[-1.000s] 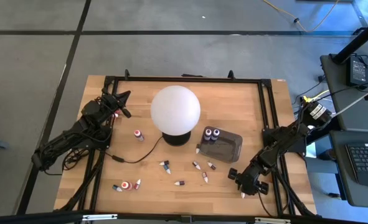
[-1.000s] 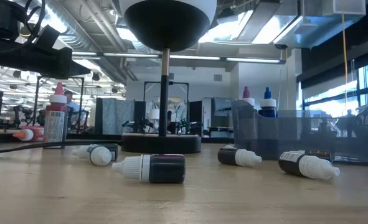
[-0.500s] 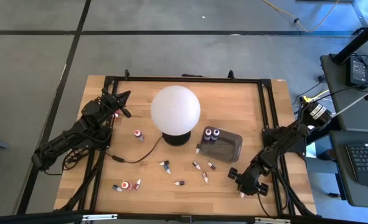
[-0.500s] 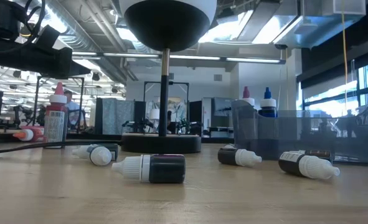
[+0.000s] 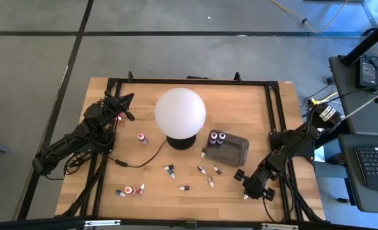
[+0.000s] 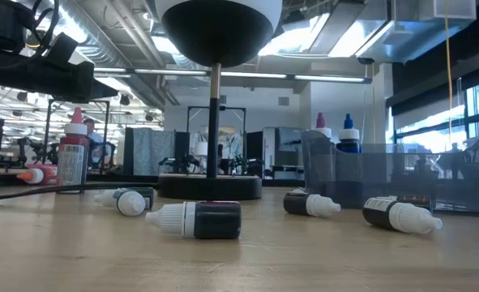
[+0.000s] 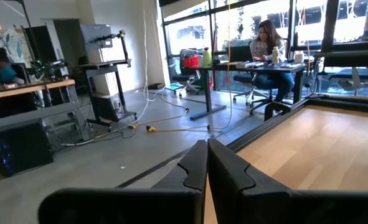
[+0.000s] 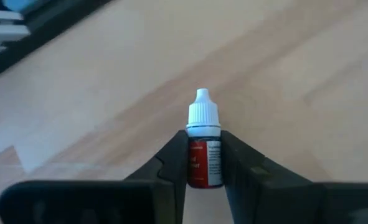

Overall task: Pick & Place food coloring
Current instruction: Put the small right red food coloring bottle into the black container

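My right tool (image 8: 203,163) is clamped on a red food coloring bottle (image 8: 203,149), white tip pointing forward, body squeezed between both fingers so it cannot roll. In the high view this sits at the lower right of the counter (image 5: 240,105), just below the dark tray (image 5: 235,151) where two bottles already stand, so I judge that is the drop spot. Other bottles lie scattered lower centre. My left tool (image 7: 203,165) rests clenched and empty at the upper left.
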